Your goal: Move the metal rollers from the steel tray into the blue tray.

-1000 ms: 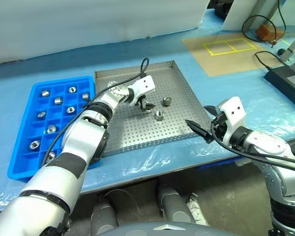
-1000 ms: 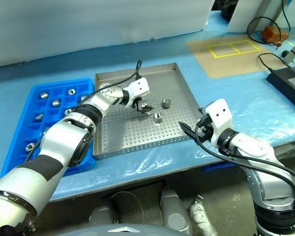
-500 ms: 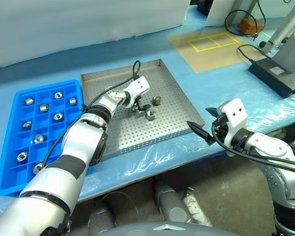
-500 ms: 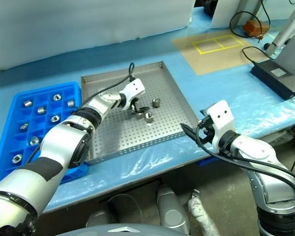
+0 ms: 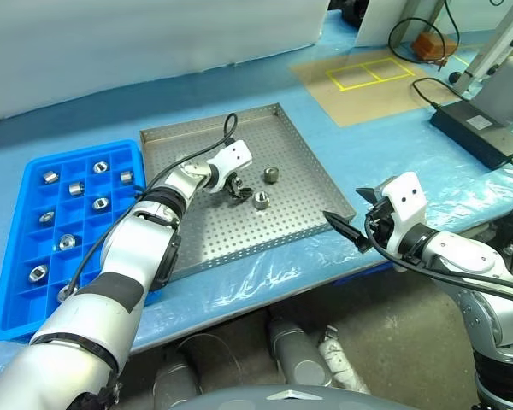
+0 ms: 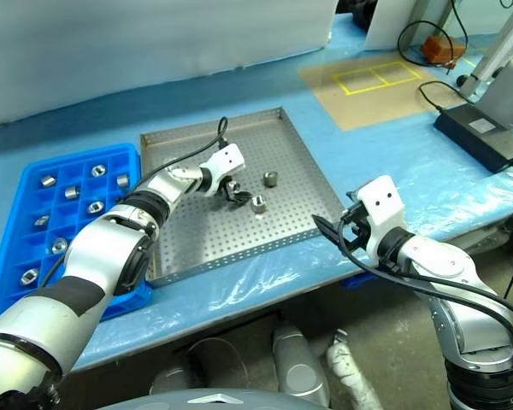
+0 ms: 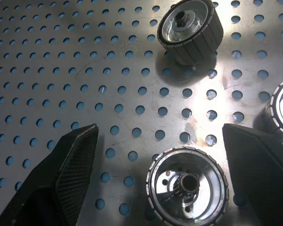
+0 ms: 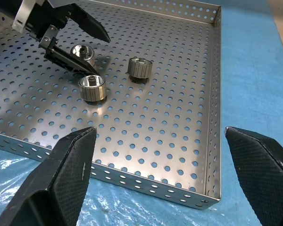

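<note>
Your left gripper (image 7: 160, 155) has its jaws wide and empty astride a metal roller (image 7: 187, 186). It looks hard, slick and dense, so pinch its ribbed sides squarely. Your right gripper (image 8: 155, 176) is also wide open, holding nothing.

Head views overlook steel tray (image 5: 308, 184); wrist views close.

I'm looking at a workshop or lab bench: a table (image 5: 239, 77) under blue protective film, yellow tape squares (image 5: 369, 70) marked on a brown mat, a dark electronics box (image 5: 483, 132) with cables, and a white panel (image 5: 145, 34) behind
</note>
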Robot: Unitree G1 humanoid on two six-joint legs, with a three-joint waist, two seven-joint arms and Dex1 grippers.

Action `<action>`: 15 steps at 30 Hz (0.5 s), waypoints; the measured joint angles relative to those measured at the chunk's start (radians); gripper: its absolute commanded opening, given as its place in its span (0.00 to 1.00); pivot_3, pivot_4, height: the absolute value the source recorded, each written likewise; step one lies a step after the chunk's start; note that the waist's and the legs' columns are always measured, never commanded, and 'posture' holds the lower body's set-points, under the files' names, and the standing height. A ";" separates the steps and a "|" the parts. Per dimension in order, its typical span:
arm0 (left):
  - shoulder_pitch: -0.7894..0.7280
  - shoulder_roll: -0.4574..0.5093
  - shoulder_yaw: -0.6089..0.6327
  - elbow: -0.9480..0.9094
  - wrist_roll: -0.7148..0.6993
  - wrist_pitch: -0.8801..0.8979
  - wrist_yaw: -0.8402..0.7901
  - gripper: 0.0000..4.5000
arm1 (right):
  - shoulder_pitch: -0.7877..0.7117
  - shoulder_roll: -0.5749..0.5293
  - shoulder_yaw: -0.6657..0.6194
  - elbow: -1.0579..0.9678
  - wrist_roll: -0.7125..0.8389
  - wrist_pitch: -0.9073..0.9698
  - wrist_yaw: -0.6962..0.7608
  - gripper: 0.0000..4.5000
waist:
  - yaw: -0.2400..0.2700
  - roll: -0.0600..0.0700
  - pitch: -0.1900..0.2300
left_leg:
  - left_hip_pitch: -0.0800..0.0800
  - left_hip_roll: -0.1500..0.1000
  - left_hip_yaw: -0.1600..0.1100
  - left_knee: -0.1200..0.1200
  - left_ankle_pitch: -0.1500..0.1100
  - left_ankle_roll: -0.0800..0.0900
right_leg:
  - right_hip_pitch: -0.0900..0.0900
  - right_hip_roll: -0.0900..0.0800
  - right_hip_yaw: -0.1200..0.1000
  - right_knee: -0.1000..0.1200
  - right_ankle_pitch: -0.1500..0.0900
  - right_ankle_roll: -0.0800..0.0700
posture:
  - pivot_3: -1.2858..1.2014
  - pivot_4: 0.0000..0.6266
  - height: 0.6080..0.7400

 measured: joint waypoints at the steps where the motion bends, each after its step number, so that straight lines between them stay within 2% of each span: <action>1: 0.001 0.000 0.001 0.000 0.000 0.002 0.005 1.00 | 0.002 0.000 0.000 0.000 0.000 0.000 -0.001 1.00 | 0.000 0.000 0.000 | 0.000 0.000 0.000 0.000 0.000 0.000 | 0.000 0.000 0.000 0.000 0.000 0.000 | 0.17 0.24 1.00; 3: 0.003 0.000 0.001 -0.001 0.000 0.008 0.012 1.00 | 0.004 0.000 0.000 0.000 0.000 0.000 -0.002 1.00 | -0.001 0.000 0.000 | 0.001 0.000 0.000 0.000 0.000 0.000 | 0.001 0.000 0.000 0.000 0.000 0.000 | 0.17 0.24 1.00; 6: 0.008 0.002 0.004 -0.002 -0.001 0.011 0.007 0.87 | 0.004 0.000 0.001 0.000 0.000 0.000 -0.003 1.00 | -0.006 0.001 -0.001 | 0.001 0.000 0.000 0.001 0.000 0.000 | 0.002 0.000 0.000 0.000 0.000 0.000 | 0.17 0.24 1.00; 8: 0.010 0.003 0.004 -0.002 -0.001 0.015 -0.001 0.74 | 0.003 0.000 0.002 0.001 0.000 0.000 -0.002 1.00 | -0.012 0.001 -0.001 | 0.001 -0.001 0.000 0.001 0.000 0.000 | 0.002 -0.001 0.000 0.000 0.000 0.000 | 0.17 0.24 1.00; 11: 0.011 0.007 0.006 -0.002 -0.001 0.025 0.011 0.74 | -0.002 0.000 0.002 0.001 0.000 0.000 -0.002 1.00 | -0.023 0.002 -0.001 | 0.001 -0.003 0.000 0.002 0.000 0.000 | 0.002 -0.002 0.000 0.000 0.000 0.000 | 0.18 0.24 1.00; 12: 0.011 0.011 0.009 -0.002 -0.002 0.028 0.011 0.65 | -0.004 0.000 0.003 0.002 0.000 -0.001 -0.001 1.00 | -0.025 0.002 -0.001 | 0.001 -0.003 0.000 0.002 0.000 0.000 | 0.002 -0.003 0.000 0.000 0.000 0.000 | 0.18 0.24 1.00; 13: 0.012 0.013 0.010 -0.002 -0.002 0.029 0.007 0.62 | -0.005 0.000 0.004 0.003 0.000 -0.001 -0.001 1.00 | -0.026 0.002 -0.001 | 0.001 -0.005 0.000 0.002 0.000 0.000 | 0.002 -0.005 0.000 0.000 0.000 0.000 | 0.18 0.24 1.00; 15: 0.015 0.015 0.011 -0.002 -0.003 0.029 -0.012 0.49 | -0.011 0.000 0.009 0.006 0.000 -0.003 0.000 1.00 | -0.030 0.002 -0.001 | 0.001 -0.006 0.000 0.002 0.000 0.000 | 0.002 -0.006 0.000 0.000 0.000 0.000 | 0.18 0.24 1.00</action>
